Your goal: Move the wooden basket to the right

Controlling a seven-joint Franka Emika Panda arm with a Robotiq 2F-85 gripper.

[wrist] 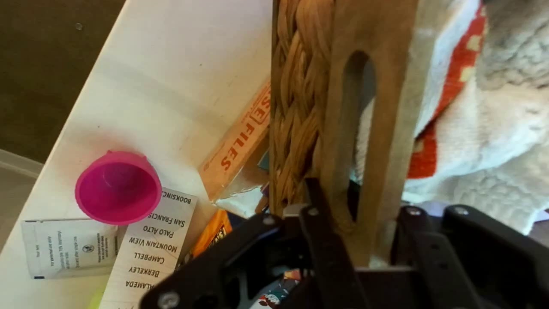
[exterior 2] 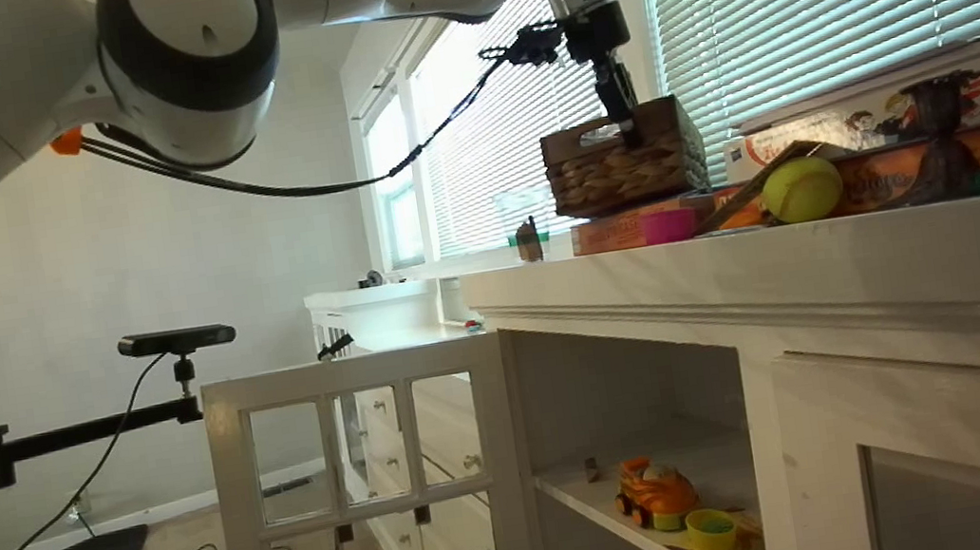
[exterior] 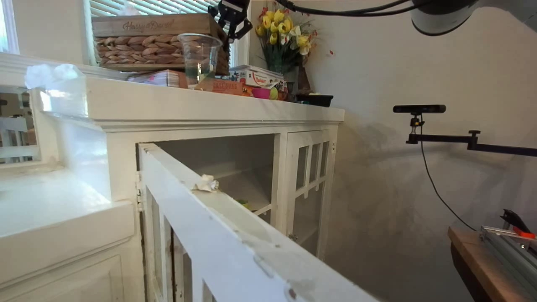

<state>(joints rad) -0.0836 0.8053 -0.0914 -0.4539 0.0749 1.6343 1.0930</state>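
Moving the wooden basket, set below your pincer, calls for a sure bite: its fingers straddle the basket's end wall, but you cannot tell whether they clamp. Lift low, as the far end may sag; mind the pink cup beyond the pincer's outer finger.
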